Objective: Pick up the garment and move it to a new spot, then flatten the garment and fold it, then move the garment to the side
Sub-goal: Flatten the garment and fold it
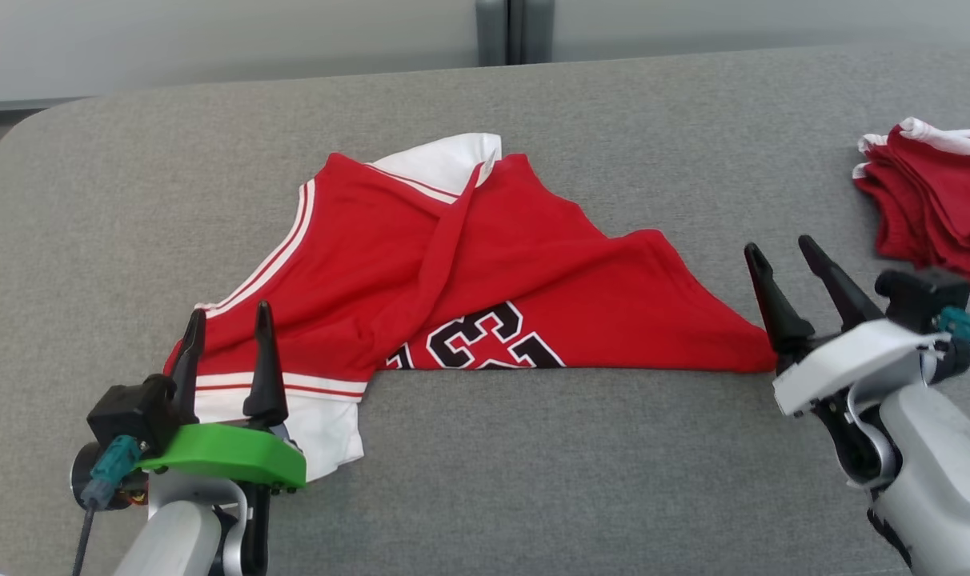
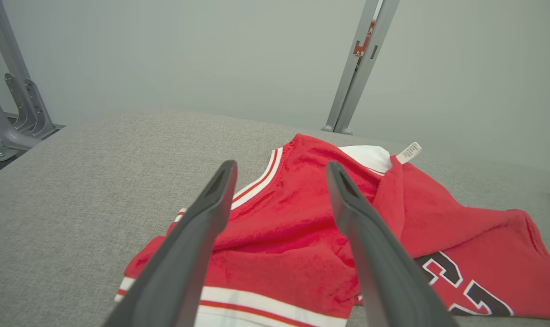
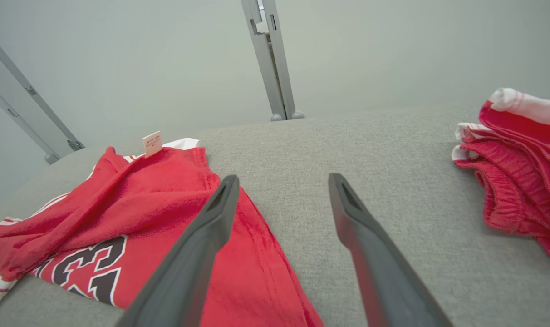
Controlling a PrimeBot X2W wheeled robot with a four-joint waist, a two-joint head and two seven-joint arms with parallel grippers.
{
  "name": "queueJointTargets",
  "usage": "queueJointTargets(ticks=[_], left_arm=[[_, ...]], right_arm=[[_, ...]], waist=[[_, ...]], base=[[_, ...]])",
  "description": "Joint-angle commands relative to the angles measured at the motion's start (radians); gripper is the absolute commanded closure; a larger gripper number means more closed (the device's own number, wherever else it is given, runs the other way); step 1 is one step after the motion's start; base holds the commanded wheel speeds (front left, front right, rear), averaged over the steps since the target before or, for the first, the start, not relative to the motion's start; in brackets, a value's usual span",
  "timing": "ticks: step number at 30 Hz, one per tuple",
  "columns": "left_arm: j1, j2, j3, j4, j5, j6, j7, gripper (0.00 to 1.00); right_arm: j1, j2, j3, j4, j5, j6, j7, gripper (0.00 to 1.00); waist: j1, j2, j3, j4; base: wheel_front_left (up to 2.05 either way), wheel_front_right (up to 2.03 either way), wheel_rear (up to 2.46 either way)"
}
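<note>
Head view: left gripper [image 1: 230,309] low left, fingers spread wide and pointing up-frame, nothing between them, poised over the white-banded corner of the red garment [image 1: 533,280]. Right gripper [image 1: 778,244] at right, equally wide, empty, fingers tilted up-left, base just beside the garment's right tip. Garment lies rumpled mid-way across the grey padded surface [image 1: 533,464]. Red folded stack [image 1: 941,200] far right.

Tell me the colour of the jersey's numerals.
The numerals are black, outlined white, on the red jersey; head view shows them best.
</note>
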Motion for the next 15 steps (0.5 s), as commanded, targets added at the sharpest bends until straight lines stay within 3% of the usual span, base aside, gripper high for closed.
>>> queueJointTargets(ticks=[1, 6, 15], left_arm=[[0.007, -0.018, 0.010, 0.007, 0.024, -0.016, 0.001, 0.00], [-0.012, -0.090, 0.028, 0.036, 0.082, -0.066, 0.000, 0.00], [-0.054, -0.212, 0.050, 0.106, 0.166, -0.157, 0.000, 0.00]], right_arm=[[-0.045, -0.008, 0.011, 0.000, 0.008, -0.001, 0.012, 0.00], [-0.198, -0.003, 0.061, 0.036, 0.107, -0.001, 0.068, 0.00], [-0.468, -0.048, 0.163, 0.253, 0.278, -0.001, 0.203, 0.00]], waist=[[0.0000, -0.0001, 0.027, 0.046], [0.0000, -0.0001, 0.072, 0.116], [0.0000, -0.0001, 0.176, 0.272]], base=[[0.00, 0.00, 0.00], [0.00, 0.00, 0.00], [0.00, 0.00, 0.00]])
